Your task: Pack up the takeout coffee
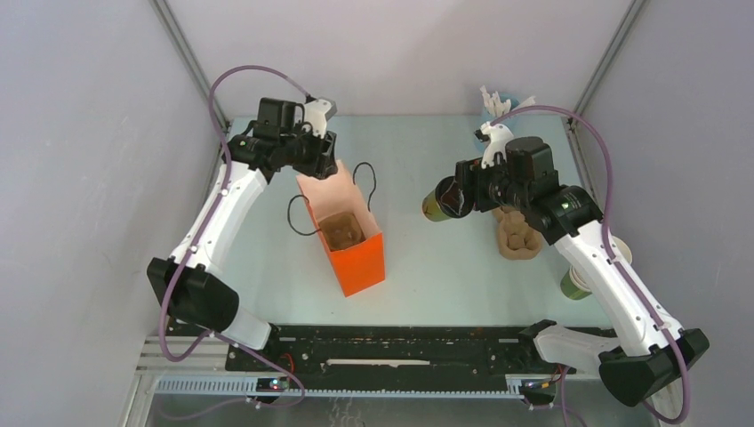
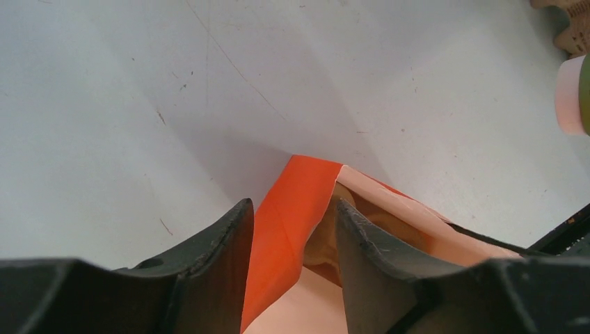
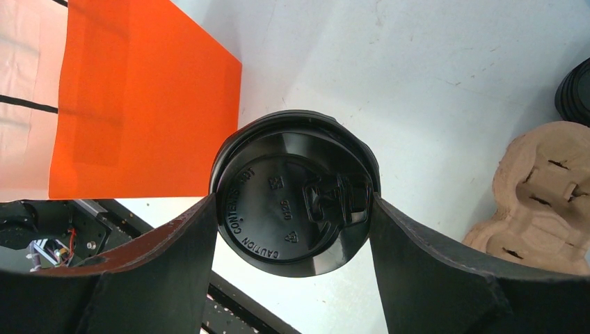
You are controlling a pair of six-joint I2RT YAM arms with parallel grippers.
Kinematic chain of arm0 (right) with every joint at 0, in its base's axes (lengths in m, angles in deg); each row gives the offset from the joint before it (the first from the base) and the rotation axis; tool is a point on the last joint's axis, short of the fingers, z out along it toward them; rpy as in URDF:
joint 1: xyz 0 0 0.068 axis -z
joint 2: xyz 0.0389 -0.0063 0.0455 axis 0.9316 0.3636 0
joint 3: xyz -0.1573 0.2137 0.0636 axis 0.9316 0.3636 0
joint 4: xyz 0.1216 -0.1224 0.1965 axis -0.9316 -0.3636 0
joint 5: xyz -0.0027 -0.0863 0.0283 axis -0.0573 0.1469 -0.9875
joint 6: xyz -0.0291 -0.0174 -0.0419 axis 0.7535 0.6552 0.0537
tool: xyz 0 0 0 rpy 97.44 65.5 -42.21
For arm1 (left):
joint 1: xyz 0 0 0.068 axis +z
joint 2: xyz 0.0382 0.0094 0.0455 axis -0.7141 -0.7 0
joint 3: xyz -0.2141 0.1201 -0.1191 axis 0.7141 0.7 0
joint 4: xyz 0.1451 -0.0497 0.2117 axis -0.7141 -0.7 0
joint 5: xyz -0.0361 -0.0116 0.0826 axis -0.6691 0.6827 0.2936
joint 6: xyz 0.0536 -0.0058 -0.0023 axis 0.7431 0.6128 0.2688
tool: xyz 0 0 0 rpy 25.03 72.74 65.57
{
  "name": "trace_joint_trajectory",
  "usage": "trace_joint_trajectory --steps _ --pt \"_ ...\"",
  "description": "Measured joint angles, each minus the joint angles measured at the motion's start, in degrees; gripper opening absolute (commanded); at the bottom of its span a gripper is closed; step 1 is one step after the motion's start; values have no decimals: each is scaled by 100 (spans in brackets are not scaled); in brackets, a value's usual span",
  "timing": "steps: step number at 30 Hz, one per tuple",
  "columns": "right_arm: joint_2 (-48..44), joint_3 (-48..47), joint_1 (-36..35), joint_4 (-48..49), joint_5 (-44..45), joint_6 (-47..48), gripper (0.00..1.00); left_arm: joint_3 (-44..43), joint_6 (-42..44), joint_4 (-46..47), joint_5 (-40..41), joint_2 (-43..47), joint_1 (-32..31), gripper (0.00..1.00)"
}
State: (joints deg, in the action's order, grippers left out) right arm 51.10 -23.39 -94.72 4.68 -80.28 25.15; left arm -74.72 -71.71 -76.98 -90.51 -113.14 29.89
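Observation:
The takeout coffee (image 1: 437,204), an olive-green cup with a black lid (image 3: 292,202), is held to the right of the orange bag (image 1: 354,249). My right gripper (image 1: 455,197) is shut on it, one finger on each side of the lid, and the cup is tilted with its lid facing the wrist. The bag stands open in the middle of the table with a brown insert at its bottom. My left gripper (image 1: 320,165) is at the bag's far rim. In the left wrist view its fingers (image 2: 292,205) straddle the orange wall (image 2: 278,236) with a gap still showing.
A brown cardboard cup carrier (image 1: 518,234) lies just right of the held cup. A lidless green cup (image 1: 576,283) stands by the right arm. A pale blue cup of white sticks (image 1: 498,102) is at the back. Black lids (image 3: 576,90) are stacked near the carrier.

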Motion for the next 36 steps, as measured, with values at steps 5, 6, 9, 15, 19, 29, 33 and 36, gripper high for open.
trace_joint_trajectory --steps 5,6,9,15,19,29,33,36 --pt "-11 2 -4 -9 0 0 69 -2 4 17 15 -28 -59 38" --pt "-20 2 -4 -9 0 0 69 -2 2 17 17 -46 -85 37" --pt "-52 2 -4 -20 2 2 69 -2 2 17 52 -79 -164 31" --pt "-105 2 -11 -20 0 2 68 -4 17 42 192 -79 -278 9" --pt "-138 2 -26 -24 2 2 67 -4 13 122 407 -79 -354 0" --pt "-647 2 -44 -37 -7 28 63 -4 -623 798 1853 531 -643 0" --pt "-881 2 -212 -48 -22 142 62 739 -1056 1808 2465 1482 -1198 0" --pt "-1069 2 -448 -66 -57 273 61 1829 -1342 2634 2964 2396 -1676 0"
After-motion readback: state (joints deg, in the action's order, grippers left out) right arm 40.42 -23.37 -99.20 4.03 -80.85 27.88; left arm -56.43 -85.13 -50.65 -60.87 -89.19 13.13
